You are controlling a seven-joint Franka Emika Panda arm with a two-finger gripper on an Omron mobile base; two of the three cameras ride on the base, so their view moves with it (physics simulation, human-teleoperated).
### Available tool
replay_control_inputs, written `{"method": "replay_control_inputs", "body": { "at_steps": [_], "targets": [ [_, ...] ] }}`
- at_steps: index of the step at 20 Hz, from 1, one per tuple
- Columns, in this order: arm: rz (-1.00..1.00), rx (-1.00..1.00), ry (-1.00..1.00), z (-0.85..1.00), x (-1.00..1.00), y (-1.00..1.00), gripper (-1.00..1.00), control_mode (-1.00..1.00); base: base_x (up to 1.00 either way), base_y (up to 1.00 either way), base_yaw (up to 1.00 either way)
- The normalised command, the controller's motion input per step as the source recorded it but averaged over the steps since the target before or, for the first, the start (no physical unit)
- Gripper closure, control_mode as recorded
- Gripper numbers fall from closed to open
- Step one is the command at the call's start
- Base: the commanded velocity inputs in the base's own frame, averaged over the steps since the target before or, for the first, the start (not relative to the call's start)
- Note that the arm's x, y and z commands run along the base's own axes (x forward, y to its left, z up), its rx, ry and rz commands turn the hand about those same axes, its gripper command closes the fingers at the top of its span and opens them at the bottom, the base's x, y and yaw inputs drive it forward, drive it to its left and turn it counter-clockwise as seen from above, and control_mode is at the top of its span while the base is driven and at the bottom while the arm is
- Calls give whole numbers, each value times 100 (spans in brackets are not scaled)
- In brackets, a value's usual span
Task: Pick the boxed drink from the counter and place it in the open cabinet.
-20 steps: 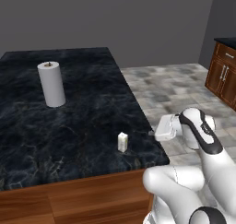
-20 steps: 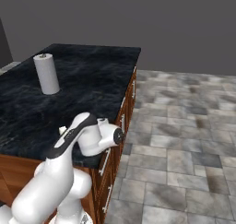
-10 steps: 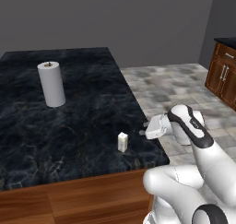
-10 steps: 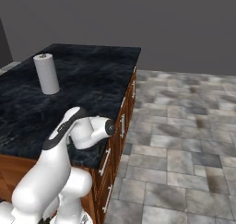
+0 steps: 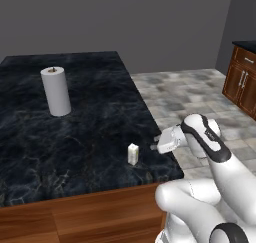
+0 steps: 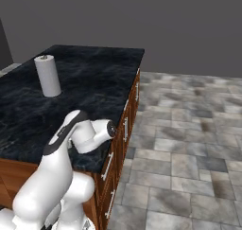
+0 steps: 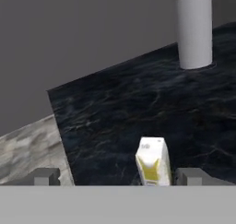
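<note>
Your arm is folded low right now, elbow bent up high and the forearm reaching sideways so the hand sits level with the counter [image 5: 85, 127] top, just off its near right edge. The gripper [image 5: 154, 143] points across the black stone toward the boxed drink [image 5: 133, 154], which stands upright near that right edge, close to the front corner. There's a clear gap between them, so no contact. In the hand view you're looking almost flat along the counter [image 7: 138, 108]: the boxed drink [image 7: 152, 161] sits low in the picture between the two dark fingertips [image 7: 43, 176], closer to the right one, white with a yellow patch on its face. The gripper [image 7: 119, 178] jaws are spread wide, nothing in them. The paper towel roll [image 5: 56, 91] stands well back on the counter, far from the carton, and it shows up tall at the top right in the hand view [image 7: 195, 29]. From the right base view the bent arm covers the carton, the paper towel roll [image 6: 47, 75] is at the far left, and tiled floor [image 6: 189, 129] runs off to the right.
</note>
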Motion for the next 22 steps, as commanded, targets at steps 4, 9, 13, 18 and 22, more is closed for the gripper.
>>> {"method": "replay_control_inputs", "body": {
  "at_steps": [4, 9, 13, 18, 22],
  "targets": [
    [0, 0, 0, -30, -54, 0, -100, -100, 0, 0, 0],
    [0, 0, 0, -33, -44, 1, -100, -100, 0, 0, 0],
    [0, 0, 1, -39, -24, 18, -100, -100, 0, 0, 0],
    [0, -2, 6, -35, -1, 39, -100, -100, 0, 0, 0],
    [0, -3, 10, -31, 0, 51, -100, -100, 0, 0, 0]
  ]
}}
